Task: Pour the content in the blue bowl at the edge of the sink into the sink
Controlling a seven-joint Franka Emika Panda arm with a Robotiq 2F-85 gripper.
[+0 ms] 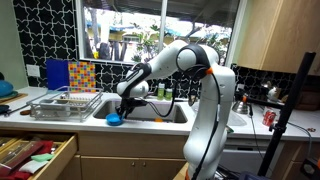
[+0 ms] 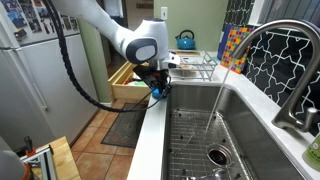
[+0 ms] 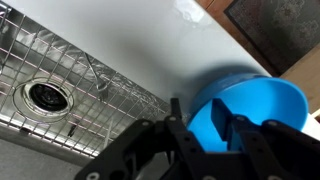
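The blue bowl [image 3: 262, 100] is seen right at the edge of the sink [image 2: 245, 115], over the pale worktop [image 3: 150, 40], and it looks tilted in the wrist view. The jaws of the gripper [image 3: 208, 120] are closing on its rim, one finger inside and one outside. Only blue is shown inside the bowl; what it contains cannot be made out. Down in the sink, a wire grid [image 2: 195, 135] is laid across the bottom, with the drain [image 3: 47, 95] visible beneath it. A dish rack [image 1: 60, 103] is set on the worktop beside the sink.
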